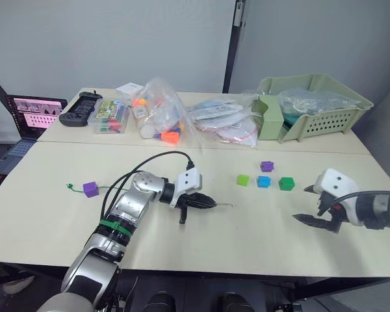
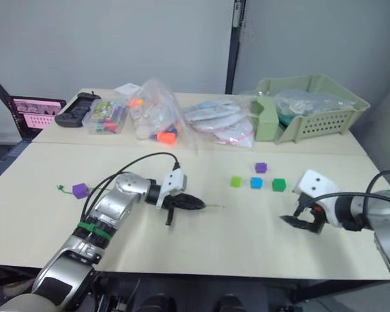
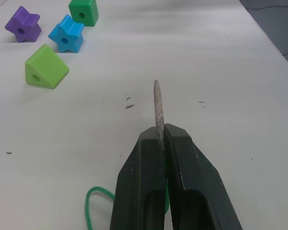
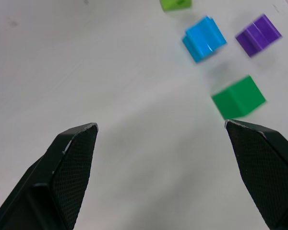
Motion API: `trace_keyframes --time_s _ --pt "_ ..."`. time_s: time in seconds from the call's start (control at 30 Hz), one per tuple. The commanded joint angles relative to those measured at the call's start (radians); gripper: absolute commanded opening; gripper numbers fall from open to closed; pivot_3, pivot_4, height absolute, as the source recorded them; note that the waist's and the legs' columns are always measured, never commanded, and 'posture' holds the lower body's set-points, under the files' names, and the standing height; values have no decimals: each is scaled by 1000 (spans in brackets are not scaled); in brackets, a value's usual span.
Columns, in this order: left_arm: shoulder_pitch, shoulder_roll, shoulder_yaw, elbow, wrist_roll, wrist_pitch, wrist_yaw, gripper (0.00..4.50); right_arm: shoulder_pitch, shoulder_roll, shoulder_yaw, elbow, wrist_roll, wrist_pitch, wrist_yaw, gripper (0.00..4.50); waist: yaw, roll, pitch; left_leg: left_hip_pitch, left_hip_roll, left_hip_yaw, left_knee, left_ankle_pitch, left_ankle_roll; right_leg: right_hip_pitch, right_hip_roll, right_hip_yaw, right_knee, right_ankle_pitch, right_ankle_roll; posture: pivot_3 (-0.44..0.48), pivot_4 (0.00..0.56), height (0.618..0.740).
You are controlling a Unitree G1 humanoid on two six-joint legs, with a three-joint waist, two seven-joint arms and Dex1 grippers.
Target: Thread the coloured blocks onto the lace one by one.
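Left gripper point(image 1: 207, 203) pinches the lace point(image 3: 157, 108), stiff tip level and aimed right toward the four loose blocks point(image 1: 264, 181) across bare worktop point(image 1: 247, 234); right gripper point(image 1: 315, 207) spread wide nearby.

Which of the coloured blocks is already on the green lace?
The purple block on the robot's left, lying alone with the lace running through it. The other four sit loose in a group between the two tools.
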Motion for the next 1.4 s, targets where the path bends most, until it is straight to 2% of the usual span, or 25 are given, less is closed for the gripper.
trace_keyframes --time_s 0.03,0.13,0.27,0.43,0.53,0.6,0.7,0.77,0.9,1.03,1.13,1.2,1.27,1.4 --pt "2 -5 17 -68 -27 10 8 0 -91 -25 49 98 -67 -105 -13 4479 -3 0 0 0 0 0 0 0 0 0 0 0 0 0 0 0 150 737" --pt "15 -3 17 -89 -28 20 14 0 -216 -3 141 214 -116 -150 -6 4479 -9 0 0 2 0 1 -1 0 0 1 0 1 0 0 0 0 150 737" --pt "29 -4 20 -116 -28 34 32 0 -439 75 311 456 -228 -262 33 4479 -14 0 0 3 0 2 -2 0 0 1 0 2 0 0 0 0 150 737" --pt "44 2 22 -146 -28 52 47 0 -617 154 389 726 -297 -382 49 4479 -5 1 0 3 -1 2 -2 0 0 0 -1 2 0 0 0 0 150 737" --pt "57 8 22 -167 -29 62 54 0 -669 177 400 831 -310 -410 71 4479 0 1 0 2 -1 2 -2 0 0 0 -1 2 0 0 0 0 150 737" --pt "67 17 23 -182 -27 68 58 0 -675 189 375 842 -276 -358 104 4479 2 1 0 2 -1 1 -3 0 0 0 -1 1 0 0 0 0 150 737" --pt "77 28 25 -192 -26 72 63 0 -647 184 327 806 -245 -253 86 4479 1 1 0 2 -1 1 -3 0 0 0 -1 2 1 0 0 0 150 737" --pt "79 32 24 -197 -28 75 65 0 -602 174 267 722 -207 -147 57 4479 1 1 0 2 -1 1 -3 0 0 0 -1 2 1 0 0 0 150 737" --pt "78 30 23 -197 -31 77 67 0 -407 210 12 334 -79 229 -97 4479 5 1 0 2 -1 -1 -3 0 0 -1 -1 1 2 0 -1 0 150 737" --pt "74 24 14 -194 -39 77 57 0 -252 328 -137 19 -32 375 -267 4479 2 1 0 2 -1 -3 -2 0 0 0 -1 1 3 0 -1 0 150 737" --pt "65 17 7 -188 -43 77 48 0 -153 495 -220 -167 -37 419 -446 4479 -1 2 -1 3 0 -2 -2 0 0 1 0 1 3 0 0 0 150 737" --pt "62 15 5 -184 -44 76 43 0 -119 565 -233 -218 -42 427 -515 4479 -1 2 -1 3 -1 -2 -2 0 0 0 0 2 3 0 0 0 150 737" --pt "60 14 3 -182 -44 74 38 0 -89 620 -226 -245 -46 416 -571 4479 -1 2 -1 3 -1 -1 -2 0 0 0 0 2 3 0 0 0 150 737" --pt "54 13 3 -181 -45 77 35 0 -42 727 -208 -185 -70 299 -694 4479 -1 2 -1 3 -1 0 -2 0 0 0 0 2 3 0 0 0 150 737"
